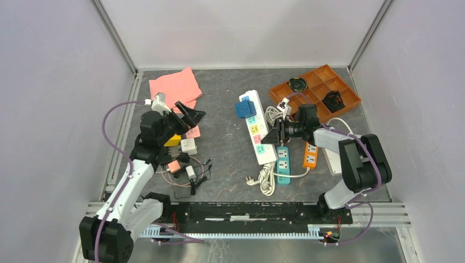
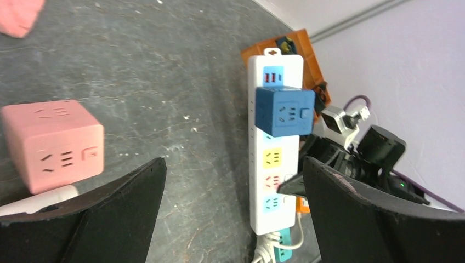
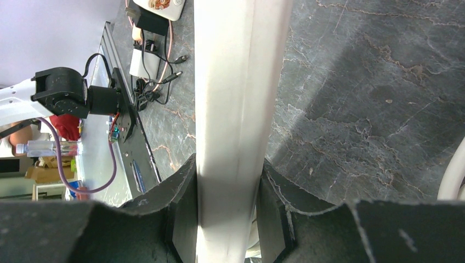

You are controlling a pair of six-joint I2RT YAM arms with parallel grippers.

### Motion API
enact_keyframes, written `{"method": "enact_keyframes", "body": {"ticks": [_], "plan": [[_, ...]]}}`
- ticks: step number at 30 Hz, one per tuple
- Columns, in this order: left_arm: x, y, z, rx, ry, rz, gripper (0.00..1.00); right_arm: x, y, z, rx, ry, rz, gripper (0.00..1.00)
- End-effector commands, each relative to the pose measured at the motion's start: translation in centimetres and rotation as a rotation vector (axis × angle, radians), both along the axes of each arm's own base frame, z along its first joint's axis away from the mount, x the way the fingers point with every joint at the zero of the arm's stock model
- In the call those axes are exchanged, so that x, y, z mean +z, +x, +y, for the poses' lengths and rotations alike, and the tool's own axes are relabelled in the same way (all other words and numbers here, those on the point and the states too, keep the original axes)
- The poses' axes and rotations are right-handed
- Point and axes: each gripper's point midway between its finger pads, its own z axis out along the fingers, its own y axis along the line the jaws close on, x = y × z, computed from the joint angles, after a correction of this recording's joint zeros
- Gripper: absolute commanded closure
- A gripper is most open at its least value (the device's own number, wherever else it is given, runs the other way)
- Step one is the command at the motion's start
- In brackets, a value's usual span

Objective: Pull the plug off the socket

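**Near edge.** A teal strip (image 1: 283, 164) and an orange strip (image 1: 310, 155) are lying beside a coiled white cord (image 1: 266, 178). Neither strip is the target.

**Right arm.** Just beyond them, the right gripper (image 3: 226, 175) is clamping the near end of the socket (image 1: 256, 129) from the right. In the wrist view its fingers (image 3: 183, 219) are pressing on both long sides of the white body, with the jaws narrowed to the strip's width.

**Socket.** It is being held tilted above mid-table, running near to far on a slight slant.

**Left arm.** Well apart to the left, the left gripper (image 1: 192, 116) is hovering over a pink cube (image 2: 52, 145) and some small adapters. Its jaws are standing wide and holding nothing, and its camera is facing the socket.

**Plug.** Farther along the socket, the plug (image 2: 285, 111), a blue cube, is sitting in about the second outlet from the far end. It is overhanging the strip's left edge.

**Far side.** An orange tray (image 1: 318, 82) and a pink cloth (image 1: 175, 86) are lying near the back wall.

**Step in hand (judged).** The socket is being braced, and the plug is not yet gripped.

**Next move (judged).**
- The left gripper is needing to cross rightward to the plug.
- Its open jaws are needing to straddle two opposite faces and close firmly.
- The pull is needing to go straight off the outlet face while the right gripper is holding the strip steady in the air.
- A tilted pull is likely to bind the prongs or drag the strip along.
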Motion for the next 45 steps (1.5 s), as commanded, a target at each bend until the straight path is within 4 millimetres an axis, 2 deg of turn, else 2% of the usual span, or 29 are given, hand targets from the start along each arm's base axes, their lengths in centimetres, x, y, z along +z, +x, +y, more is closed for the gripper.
{"method": "enact_keyframes", "body": {"ticks": [1,11,17,23,29,34,35,41,45], "plan": [[2.4,-1.0,-2.7,-0.161,-0.106,-0.085,0.00,0.7,1.2,-0.2,0.041,-0.006,-0.162,1.00],[2.3,-1.6,-5.1,-0.249,-0.170,-0.101,0.00,0.6,1.2,-0.2,0.044,-0.004,-0.157,1.00],[2.0,-1.1,-8.3,-0.281,-0.121,-0.094,0.00,0.5,1.1,-0.2,0.046,-0.005,-0.157,1.00],[-0.2,1.2,-10.8,-0.204,0.001,-0.006,0.00,0.3,1.2,-0.2,0.046,-0.007,-0.154,1.00],[-1.5,2.8,-13.6,-0.171,0.078,0.048,0.00,0.3,1.1,-0.2,0.049,-0.005,-0.151,1.00],[-2.3,5.1,-15.3,-0.118,0.145,0.093,0.00,0.3,1.1,-0.2,0.050,-0.004,-0.151,1.00],[-2.9,5.2,-15.5,-0.115,0.171,0.122,0.00,0.4,1.1,-0.2,0.050,-0.004,-0.151,1.00],[-3.4,6.5,-17.8,-0.121,0.204,0.144,0.00,0.4,1.1,-0.1,0.052,-0.003,-0.152,1.00],[-4.1,7.1,-18.5,-0.110,0.218,0.165,0.00,0.4,1.1,-0.1,0.052,-0.003,-0.151,1.00]]}}
